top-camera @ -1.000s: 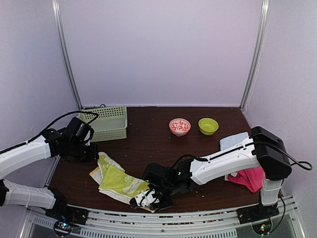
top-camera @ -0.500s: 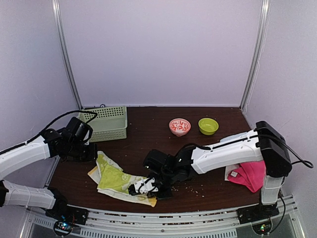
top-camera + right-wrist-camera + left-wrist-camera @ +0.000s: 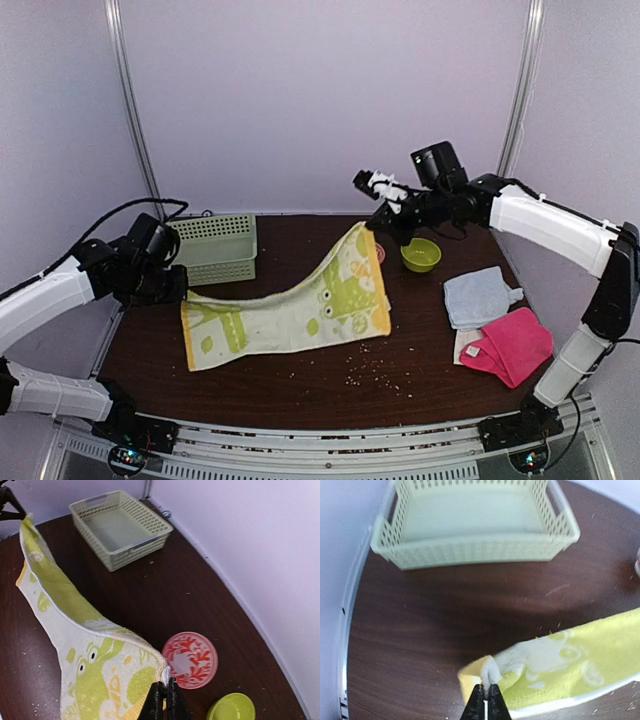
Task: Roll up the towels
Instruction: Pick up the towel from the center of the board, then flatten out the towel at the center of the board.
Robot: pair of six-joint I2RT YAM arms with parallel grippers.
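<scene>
L hand [image 3: 485,690] & R hand [image 3: 164,687] pinch yellow towel [image 3: 300,310] corners, stretched over table [image 3: 430,385].

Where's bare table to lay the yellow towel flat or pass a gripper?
Bare: the front strip of table in front of the yellow towel; the back stretch between green basket and towel. Crowded: right side, with blue towel, pink towel, green bowl.
</scene>
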